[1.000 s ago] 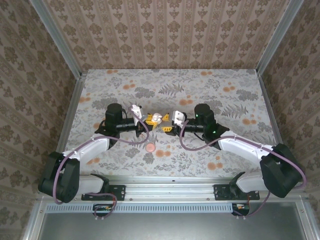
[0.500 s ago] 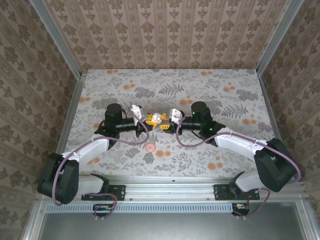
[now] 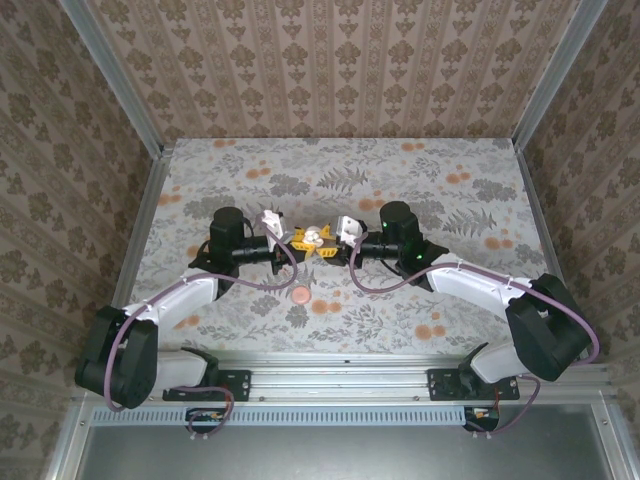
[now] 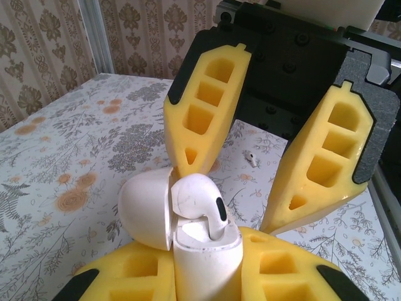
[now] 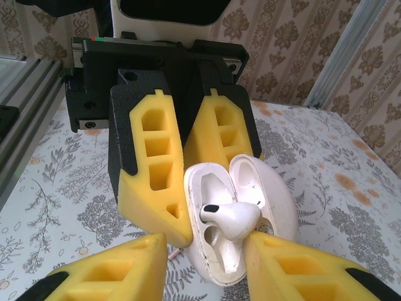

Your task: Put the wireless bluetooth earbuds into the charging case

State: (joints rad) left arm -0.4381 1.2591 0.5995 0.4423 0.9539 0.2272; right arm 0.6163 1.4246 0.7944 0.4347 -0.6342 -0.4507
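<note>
My left gripper [image 4: 203, 266] is shut on the body of a white charging case [image 4: 203, 257], whose lid [image 4: 145, 207] hangs open to the left. One white earbud [image 4: 197, 200] stands in the case, stem down in a slot and head still above the rim. My right gripper [image 5: 203, 244] faces the case from the other side, open, with its yellow fingers [image 4: 207, 113] spread either side of the earbud [image 5: 232, 216]; the right-hand pad touches the earbud's head. From above, both grippers [image 3: 305, 240] [image 3: 335, 247] meet at mid-table. A second tiny white earbud [image 4: 251, 157] lies on the table.
A small salmon-pink disc [image 3: 298, 294] lies on the flowered tablecloth just in front of the grippers. Patterned walls and metal rails [image 3: 150, 220] close in the table on three sides.
My right gripper has slid left up to the held case, and its jaws have narrowed a little. The left arm and case have stayed put.
</note>
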